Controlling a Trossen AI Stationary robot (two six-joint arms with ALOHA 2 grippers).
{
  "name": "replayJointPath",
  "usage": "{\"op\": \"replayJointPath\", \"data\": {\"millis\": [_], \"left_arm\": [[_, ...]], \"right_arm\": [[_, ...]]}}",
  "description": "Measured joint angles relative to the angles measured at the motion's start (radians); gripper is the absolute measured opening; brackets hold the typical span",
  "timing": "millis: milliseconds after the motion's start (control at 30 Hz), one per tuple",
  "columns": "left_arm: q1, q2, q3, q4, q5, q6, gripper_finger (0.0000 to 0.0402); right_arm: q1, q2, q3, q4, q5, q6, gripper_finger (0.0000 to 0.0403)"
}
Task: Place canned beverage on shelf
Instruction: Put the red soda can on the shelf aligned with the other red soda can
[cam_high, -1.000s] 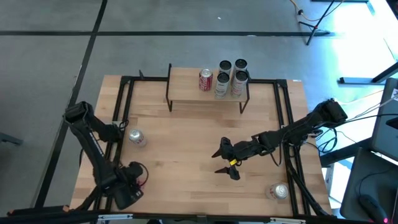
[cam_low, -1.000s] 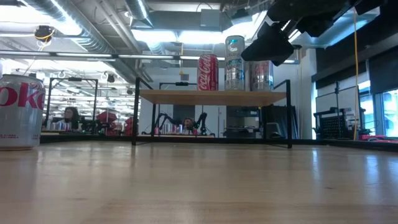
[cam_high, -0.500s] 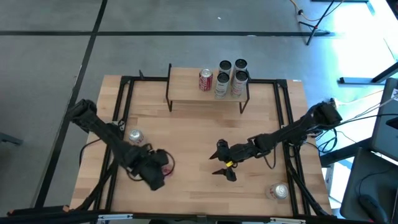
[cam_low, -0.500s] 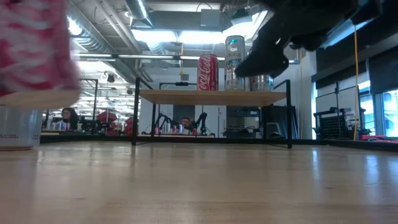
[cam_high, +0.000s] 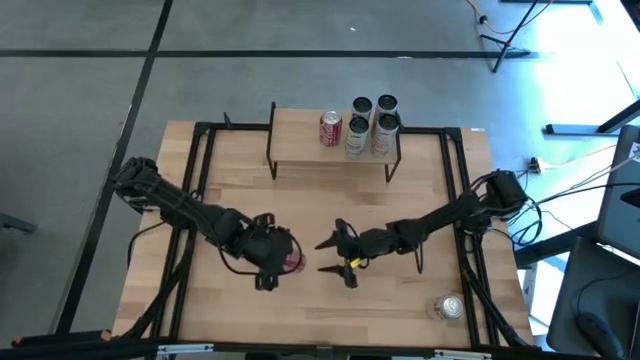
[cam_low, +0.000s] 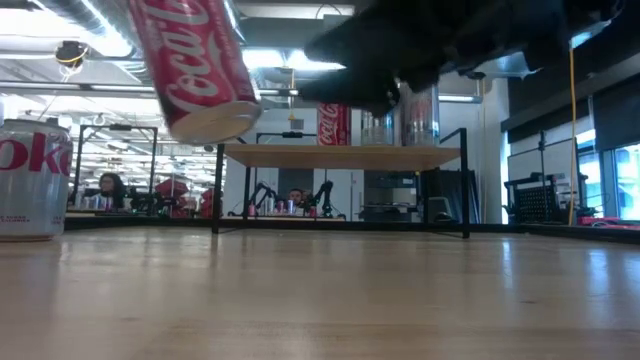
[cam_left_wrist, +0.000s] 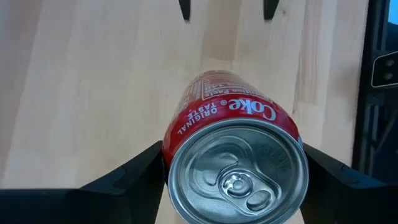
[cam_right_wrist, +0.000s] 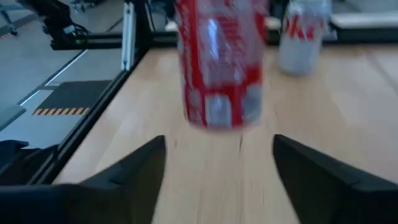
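Observation:
A red Coca-Cola can (cam_left_wrist: 233, 143) hangs tilted over the middle of the table, with my left gripper (cam_high: 282, 262) shut on it; the low view shows the can (cam_low: 195, 70) well above the tabletop. My right gripper (cam_high: 338, 262) stands open just to the can's right, its fingers pointing at the can (cam_right_wrist: 219, 68) without touching it. The shelf (cam_high: 300, 150) stands at the table's far edge on thin black legs. On it stand a red can (cam_high: 331, 128) and several silver cans (cam_high: 372, 125). My left gripper pinches the red can between its two fingers, on opposite sides of the wall just below the top rim (cam_left_wrist: 169, 152). The fingers come from above, slanting steeply down. The can is lifted clear and hangs tilted below them, its lid toward the wrist.
A silver Diet Coke can (cam_low: 30, 180) stands on the table's left part, and another silver can (cam_high: 450, 307) near the front right corner. Black frame rails (cam_high: 462, 200) run along the table's sides. Bare wood lies between the grippers and the shelf.
My left gripper has carried the red can from the table's near left corner toward the middle, rising and rolling its wrist, so the can now hangs tilted. My right gripper has moved a little toward the table's left and down, toward the can.

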Motion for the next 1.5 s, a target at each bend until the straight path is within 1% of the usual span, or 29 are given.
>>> {"op": "replayJointPath", "data": {"millis": [67, 300, 367, 400, 433, 533, 633, 733, 867, 967, 1100, 1167, 1233, 1333, 1433, 1500], "left_arm": [[0.009, 0.0, 0.0, 0.016, -0.003, 0.035, 0.0259], [0.035, 0.0, 0.0, 0.027, -0.021, 0.115, 0.026], [0.034, 0.0, 0.0, 0.022, -0.04, 0.118, 0.0262], [0.034, 0.0, 0.0, 0.023, -0.042, 0.122, 0.0263], [0.032, 0.0, 0.0, 0.026, -0.045, 0.128, 0.0264], [0.03, 0.0, 0.0, 0.047, -0.071, 0.144, 0.0265], [0.038, 0.0, 0.0, 0.056, -0.115, 0.161, 0.0266], [0.05, 0.0, 0.0, 0.06, -0.129, 0.168, 0.0267], [0.073, 0.0, 0.0, 0.089, -0.127, 0.192, 0.0268], [0.088, 0.003, 0.0, 0.098, -0.129, 0.212, 0.0269], [0.105, 0.003, 0.002, 0.099, -0.152, 0.249, 0.0269], [0.117, 0.005, 0.001, 0.092, -0.172, 0.274, 0.0269], [0.136, 0.005, 0.001, 0.085, -0.178, 0.3, 0.0269], [0.178, 0.005, 0.001, 0.087, -0.172, 0.334, 0.0269], [0.236, 0.005, 0.001, 0.12, -0.163, 0.391, 0.027], [0.277, 0.005, 0.001, 0.171, -0.157, 0.435, 0.027]], "right_arm": [[-0.007, 0.019, 0.015, 0.036, -0.002, -0.039, 0.0238], [-0.038, 0.108, 0.085, 0.061, -0.001, -0.107, 0.0048], [-0.05, 0.135, 0.101, 0.061, -0.009, -0.123, 0.0014], [-0.056, 0.146, 0.111, 0.06, -0.01, -0.127, 0.0009], [-0.062, 0.156, 0.119, 0.061, -0.009, -0.129, 0.0012], [-0.076, 0.177, 0.135, 0.062, -0.018, -0.129, 0.0035], [-0.078, 0.179, 0.143, 0.057, -0.005, -0.152, 0.0044], [-0.078, 0.181, 0.153, 0.052, 0.0, -0.178, 0.004], [-0.078, 0.181, 0.164, 0.047, 0.002, -0.184, 0.0027], [-0.084, 0.172, 0.165, 0.017, 0.009, -0.222, 0.002], [-0.081, 0.097, 0.166, -0.116, 0.089, -0.231, 0.0014], [-0.08, 0.025, 0.169, -0.244, 0.113, -0.231, 0.0014], [-0.079, -0.062, 0.171, -0.405, 0.115, -0.223, 0.0014], [-0.058, -0.172, 0.166, -0.587, 0.133, -0.159, 0.0014], [-0.004, -0.264, 0.137, -0.665, 0.21, -0.13, 0.0014], [0.041, -0.313, 0.112, -0.712, 0.299, -0.124, 0.0014]]}}
